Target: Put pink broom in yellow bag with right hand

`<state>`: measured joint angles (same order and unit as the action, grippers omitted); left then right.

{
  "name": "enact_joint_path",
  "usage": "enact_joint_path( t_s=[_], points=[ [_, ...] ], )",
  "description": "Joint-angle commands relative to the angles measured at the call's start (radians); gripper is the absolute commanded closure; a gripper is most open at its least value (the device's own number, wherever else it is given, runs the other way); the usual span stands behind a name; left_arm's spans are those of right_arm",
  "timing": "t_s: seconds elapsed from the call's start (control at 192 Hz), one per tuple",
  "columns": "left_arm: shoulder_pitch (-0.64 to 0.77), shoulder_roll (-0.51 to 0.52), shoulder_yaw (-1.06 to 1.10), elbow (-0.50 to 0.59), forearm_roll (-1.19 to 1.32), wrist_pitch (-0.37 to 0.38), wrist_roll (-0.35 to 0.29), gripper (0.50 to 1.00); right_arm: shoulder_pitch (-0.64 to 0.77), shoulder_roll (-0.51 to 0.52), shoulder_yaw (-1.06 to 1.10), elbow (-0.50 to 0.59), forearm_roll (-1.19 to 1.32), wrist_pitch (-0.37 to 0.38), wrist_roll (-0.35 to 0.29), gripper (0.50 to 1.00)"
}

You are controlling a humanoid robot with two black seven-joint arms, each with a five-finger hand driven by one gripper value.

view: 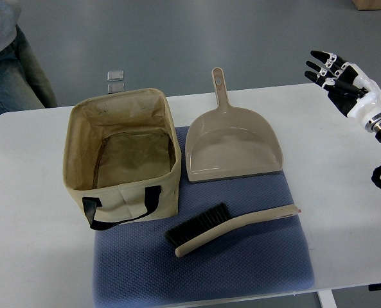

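The padded blue fabric mat (203,269) carries the open beige canvas bag (121,160) and the beige long-handled brush (232,228) just beside it — the right hand (335,74), spread and empty, is well apart, so the low handle could slip.

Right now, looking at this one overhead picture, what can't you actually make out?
- Person, top view: cut off by the top left edge; only a sleeve and trousers show.
- Right hand: its arm runs off the right edge.
- Left hand: not in view.
- Bag: the far and left outer sides are hidden by its own walls.
- Small clear thing behind the bag: too small to identify.
- Brush: its underside is hidden.
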<state>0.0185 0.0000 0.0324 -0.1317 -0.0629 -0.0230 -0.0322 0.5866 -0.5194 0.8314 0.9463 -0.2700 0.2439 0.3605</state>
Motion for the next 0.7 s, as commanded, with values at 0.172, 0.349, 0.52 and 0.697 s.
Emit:
enact_joint_path(
  t_s=[0.172,0.349,0.52,0.697],
  points=[
    [0.003,0.000,0.000,-0.005,0.000,-0.006,0.000,0.500,0.001,-0.002,0.002,0.000,0.000,0.000,0.000,0.572],
    [0.001,0.000,0.003,0.006,0.000,-0.006,0.000,0.500,0.007,-0.002,0.000,0.000,0.000,0.002,0.000,0.572],
    [0.000,0.000,0.004,0.007,0.000,-0.005,0.000,0.500,0.024,-0.004,0.000,0.000,0.000,0.002,0.000,0.572],
    [0.000,0.000,0.000,0.004,0.000,-0.005,0.000,0.500,0.029,-0.002,0.002,0.000,0.000,0.003,0.000,0.572]
  ],
)
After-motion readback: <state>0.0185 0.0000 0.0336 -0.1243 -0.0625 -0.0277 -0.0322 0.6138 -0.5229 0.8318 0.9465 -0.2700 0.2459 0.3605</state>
